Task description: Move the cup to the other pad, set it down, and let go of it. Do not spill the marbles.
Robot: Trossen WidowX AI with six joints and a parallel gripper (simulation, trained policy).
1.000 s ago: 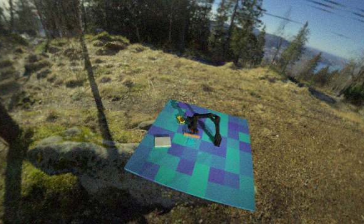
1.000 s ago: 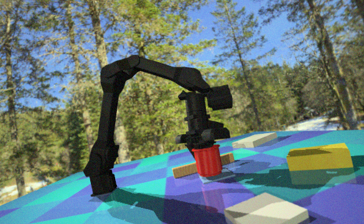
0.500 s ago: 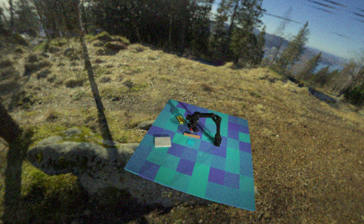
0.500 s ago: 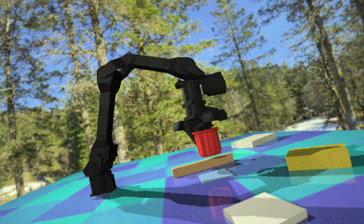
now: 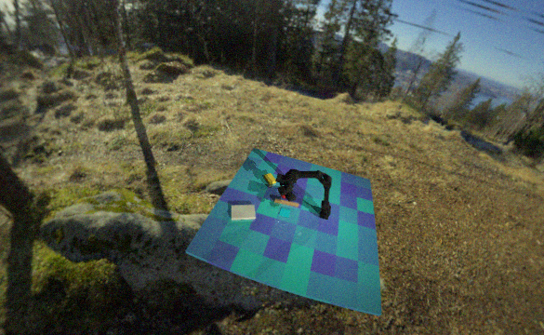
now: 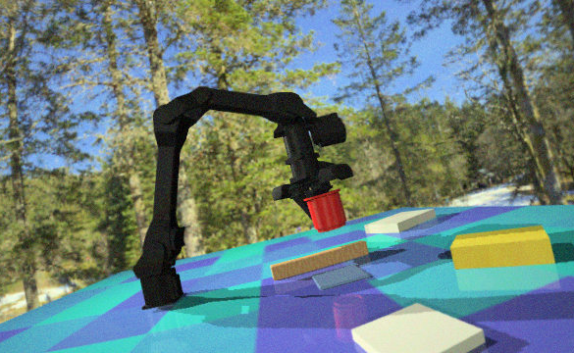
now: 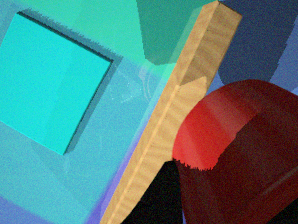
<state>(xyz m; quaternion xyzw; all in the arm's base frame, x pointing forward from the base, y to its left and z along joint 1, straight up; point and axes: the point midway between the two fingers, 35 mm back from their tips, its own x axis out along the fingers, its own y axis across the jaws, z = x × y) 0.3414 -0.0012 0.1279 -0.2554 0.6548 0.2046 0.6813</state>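
Note:
The red cup (image 5: 283, 197) (image 6: 327, 211) (image 7: 207, 122) hangs in the air near the wooden bar, leaning slightly in the exterior view. My gripper (image 6: 314, 210) (image 7: 183, 168) is shut on the cup's wall; one dark finger shows outside it. The marbles are not visible in any view, and the inside of the cup is hidden. The cyan pad (image 5: 285, 212) (image 7: 55, 85) lies bare on the far side of the bar from the blue-grey pad. The blue-grey pad (image 6: 342, 277) also lies bare, on the near side of the bar in the exterior view.
The wooden bar (image 5: 286, 203) (image 6: 320, 261) (image 7: 160, 135) stands between the two pads, as a low obstacle. A yellow block (image 5: 270, 179) (image 6: 502, 251) and a pale slab (image 5: 243, 212) (image 6: 398, 222) lie farther out. Another pale slab (image 6: 418, 327) lies in front in the exterior view.

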